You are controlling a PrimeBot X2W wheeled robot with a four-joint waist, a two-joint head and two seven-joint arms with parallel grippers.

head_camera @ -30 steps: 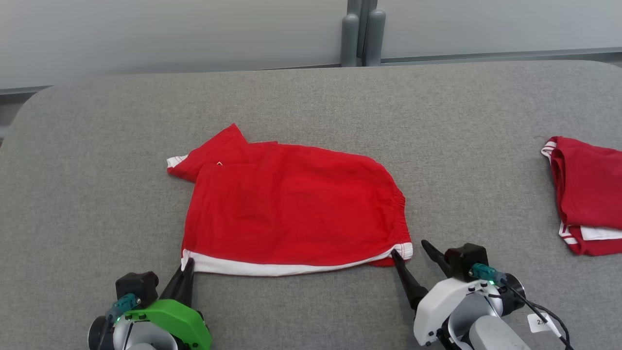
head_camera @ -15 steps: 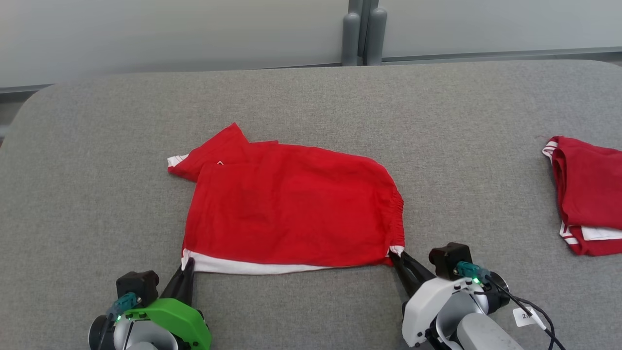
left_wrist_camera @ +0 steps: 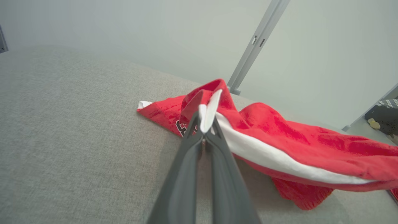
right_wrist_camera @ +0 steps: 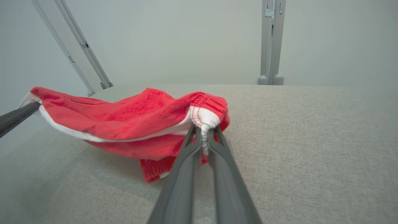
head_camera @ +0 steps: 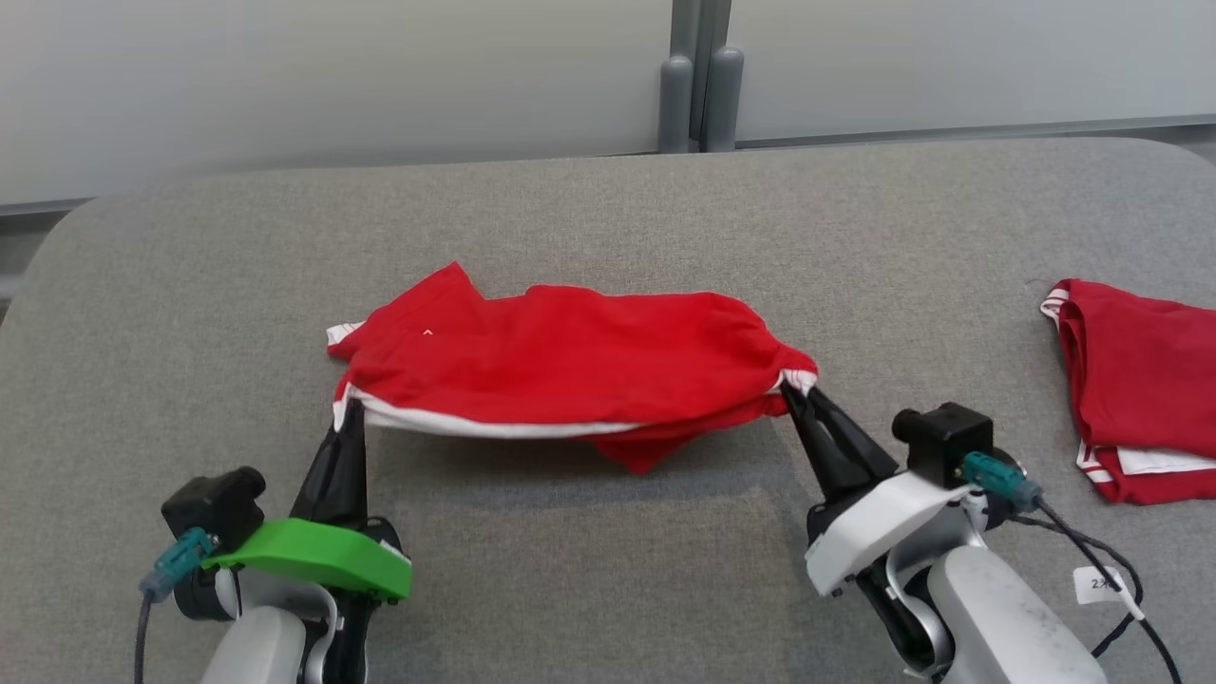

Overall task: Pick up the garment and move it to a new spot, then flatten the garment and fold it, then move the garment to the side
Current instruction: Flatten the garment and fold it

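Grey woven counter (head_camera: 570, 570) nearest, bare between the two arms. At lower left, ahead of a green cover (head_camera: 313, 560), left end effector (head_camera: 350, 413): pinched fully together on the near left corner of the red garment (head_camera: 570, 356), white hem band caught at the tips. In the left wrist view, same left end effector (left_wrist_camera: 205, 126) with fingers pressed tight, a fold of white band standing up out of them, garment (left_wrist_camera: 295, 140) trailing off to the right, a black print just behind the tips. At lower right, right end effector (head_camera: 793, 394): closed narrow on the near right corner, at the white end of the gathered edge. In the right wrist view, right end effector (right_wrist_camera: 203, 135) squeezing a small white bunch of cloth with red stitching; left end effector (right_wrist_camera: 15, 116) at the far left, gripping the other corner.

Between the two grips, near edge of the garment (right_wrist_camera: 124, 115) strung clear of the counter, sagging in the middle, shadow beneath. Below it a red flap hanging down; touching the counter or not, cannot tell. Far part resting on the counter near its middle, one white-trimmed end pointing up and left. Well apart to the right, a second garment (head_camera: 1140, 380), red too, folded, cut by the edge of the head view. Beyond the counter, grey posts (head_camera: 698, 95) against a pale wall (head_camera: 285, 76).
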